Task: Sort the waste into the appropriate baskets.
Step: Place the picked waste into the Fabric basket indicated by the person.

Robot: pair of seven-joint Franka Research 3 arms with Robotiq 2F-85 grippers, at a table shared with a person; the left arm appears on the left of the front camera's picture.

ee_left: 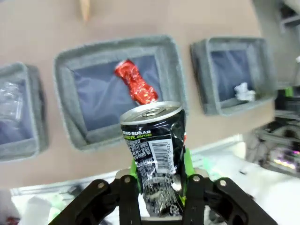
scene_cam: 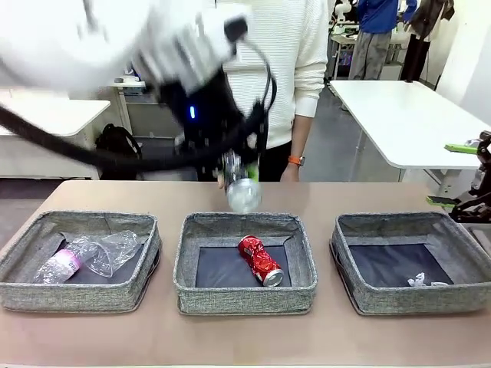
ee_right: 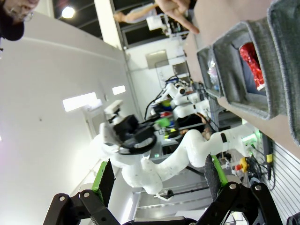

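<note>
My left gripper (scene_cam: 239, 178) is shut on a dark drink can (scene_cam: 244, 192), which hangs over the far edge of the middle basket (scene_cam: 245, 297). In the left wrist view the dented black can (ee_left: 157, 150) sits between the green pads (ee_left: 187, 164) above that basket (ee_left: 63, 98). A crushed red can (scene_cam: 259, 261) (ee_left: 136, 84) lies inside it. The left basket (scene_cam: 77, 295) holds a pink-labelled bottle (scene_cam: 65, 264) and a clear bottle (scene_cam: 113, 249). A small white scrap (scene_cam: 418, 280) (ee_left: 243, 91) lies in the right basket (scene_cam: 406, 299). My right gripper (scene_cam: 451, 175) (ee_right: 159, 178) stands open at the table's right edge, holding nothing.
A person in a white sweater (scene_cam: 284, 69) stands at the table's far side, one hand (scene_cam: 290, 172) near the edge behind the can. Bare tabletop (scene_cam: 245, 341) runs in front of the baskets. A white table (scene_cam: 406, 115) stands at the back right.
</note>
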